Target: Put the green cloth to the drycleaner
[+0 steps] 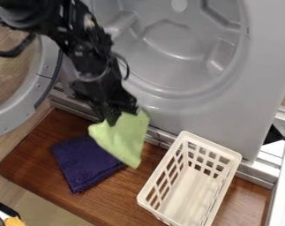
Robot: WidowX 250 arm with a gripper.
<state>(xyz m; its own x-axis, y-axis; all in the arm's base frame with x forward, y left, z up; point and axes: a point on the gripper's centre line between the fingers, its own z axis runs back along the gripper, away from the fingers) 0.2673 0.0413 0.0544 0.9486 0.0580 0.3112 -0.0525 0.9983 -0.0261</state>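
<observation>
Gripper: black two-finger gripper [122,115], fingers clenched on the upper part of the light-green cloth [122,139]. Cloth hangs from them, long axis running down the view and slightly right, loose corner lowest. It overlaps the edge of the folded navy-blue cloth [85,163] in view; contact between the two cannot be told.

Next out: white slotted plastic basket [149,193], to the cloth's lower right, apart from it, on the reddish-brown wooden board [35,148].

Farthest: round grey drum [174,39] of the machine, up and to the right of the fingers. Key relation: cloth lies below the opening's lower lip [168,99]. Judged next: raise, clear lip with trailing corner, carry inward, release. Risk: hem snagging there.
</observation>
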